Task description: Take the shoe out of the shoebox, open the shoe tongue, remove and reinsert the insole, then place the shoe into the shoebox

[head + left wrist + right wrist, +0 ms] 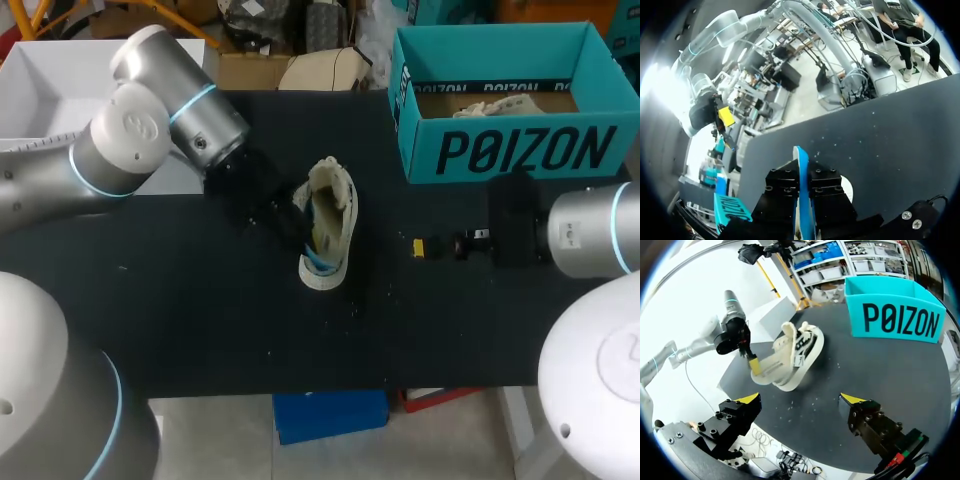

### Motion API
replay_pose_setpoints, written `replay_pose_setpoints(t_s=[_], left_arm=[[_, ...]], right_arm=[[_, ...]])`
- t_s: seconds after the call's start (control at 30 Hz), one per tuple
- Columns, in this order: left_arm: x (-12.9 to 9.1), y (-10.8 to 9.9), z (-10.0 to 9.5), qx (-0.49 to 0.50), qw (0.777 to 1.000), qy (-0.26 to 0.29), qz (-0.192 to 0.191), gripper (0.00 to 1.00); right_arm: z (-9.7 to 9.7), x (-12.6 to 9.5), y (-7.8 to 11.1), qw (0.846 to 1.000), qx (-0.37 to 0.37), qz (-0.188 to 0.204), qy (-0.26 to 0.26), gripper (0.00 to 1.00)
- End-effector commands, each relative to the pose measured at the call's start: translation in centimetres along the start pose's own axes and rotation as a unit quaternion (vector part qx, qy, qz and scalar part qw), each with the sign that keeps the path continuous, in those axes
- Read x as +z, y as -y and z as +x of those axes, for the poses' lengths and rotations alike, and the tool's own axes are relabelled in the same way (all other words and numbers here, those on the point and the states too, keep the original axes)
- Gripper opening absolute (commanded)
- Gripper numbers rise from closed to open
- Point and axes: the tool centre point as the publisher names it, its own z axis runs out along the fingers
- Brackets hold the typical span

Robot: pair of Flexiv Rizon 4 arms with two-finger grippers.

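Working somewhere in the middle of the task, judging by how things lie. Resting the shoe [328, 225] upright on the dark counter [200, 320], out of the teal shoebox [520, 150] and well apart from it, so counting the first step as done. Showing the shoe's mouth spread wide toward the left gripper [298, 228], likely meaning the tongue is opened too. Pinching the blue insole [802, 190] edge-on between the closed fingers of the left gripper, right at the shoe's opening, with one end seemingly inside the shoe. Not being able to tell whether it is being pulled out or fed back in. Hanging the right gripper [801, 399] open, fingers wide apart and gripping nothing, well apart from the shoe on the side nearer the shoebox. Leaving, on this reading: finishing the insole step, seating it flat inside the shoe, then lifting the shoe and placing it into the shoebox, standing open-topped beyond the shoe with only crumpled paper [500, 105] showing inside.
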Motion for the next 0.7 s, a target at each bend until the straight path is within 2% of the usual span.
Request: replay_pose_setpoints(t_s=[0.03, 0.23, 0.7], left_arm=[[0.6, -0.9, -0.2, -0.003, 1.0, -0.006, -0.025, 0.0], [0.5, -3.0, -0.4, 0.001, 0.998, -0.002, -0.059, 0.0], [0.5, -5.6, 0.0, -0.023, 0.997, 0.005, -0.08, 0.0]], right_arm=[[-0.1, 0.0, -0.1, 1.0, 0.002, 0.004, -0.002, 1.0], [-0.1, 0.0, -0.1, 1.0, 0.002, 0.004, -0.002, 1.0], [-0.1, 0.0, -0.1, 1.0, 0.002, 0.004, -0.002, 1.0]])
